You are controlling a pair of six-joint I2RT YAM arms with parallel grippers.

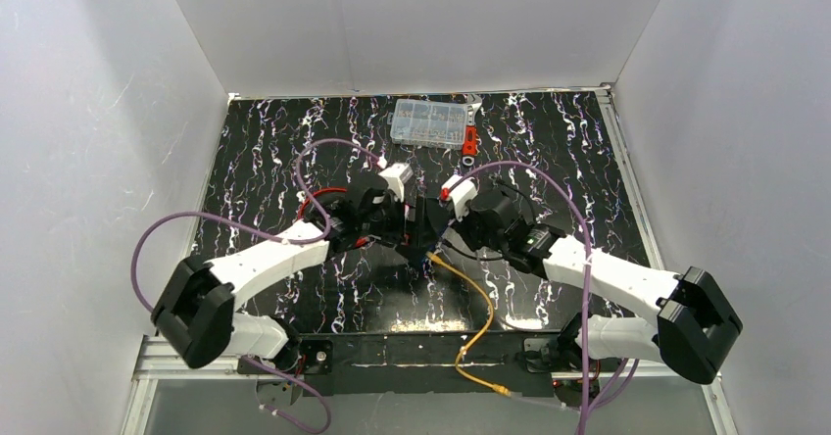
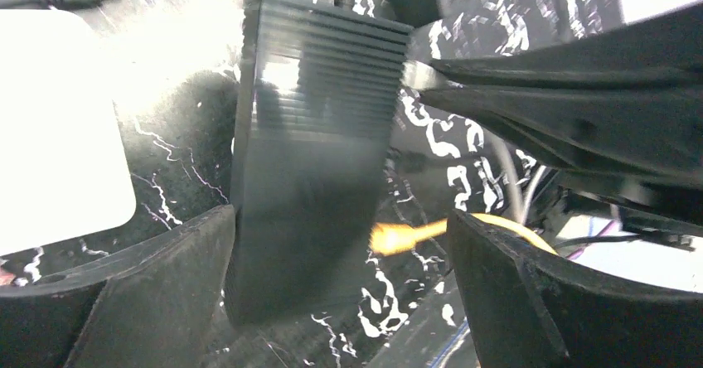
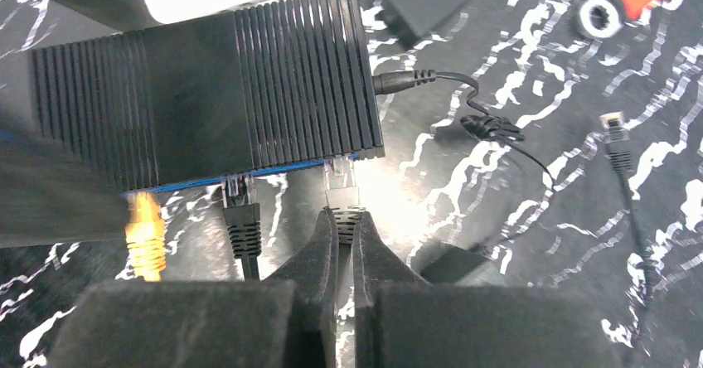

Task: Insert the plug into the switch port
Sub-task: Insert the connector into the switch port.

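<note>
Orange rubber boot on a thin orange cable marks the plug (image 3: 146, 231). In the right wrist view it sits well off to the left of the right gripper (image 3: 341, 219), with its tip against the blue-edged face of the flat black ribbed box (image 3: 207, 94). The connector hides the switch port it meets, so I cannot tell how deep it is seated.

In the left wrist view the same orange boot shows blurred, between the box and one finger of the left gripper (image 2: 340, 219). Left jaws stand wide apart, straddling the box.

Right jaws are closed, tips just behind a clear plastic connector (image 3: 341, 184) at the same blue face. Whether they pinch it cannot be told.

Between that connector and the plug, a black-booted connector (image 3: 243, 223) also meets the face.

Right of the right jaws:
- a black round power lead (image 3: 406, 79) enters the box's end
- a loose black cable (image 3: 615, 132) lies on the black marbled table (image 3: 514, 219)

A white-grey rounded box (image 2: 58, 136) lies outside the left jaws.
</note>
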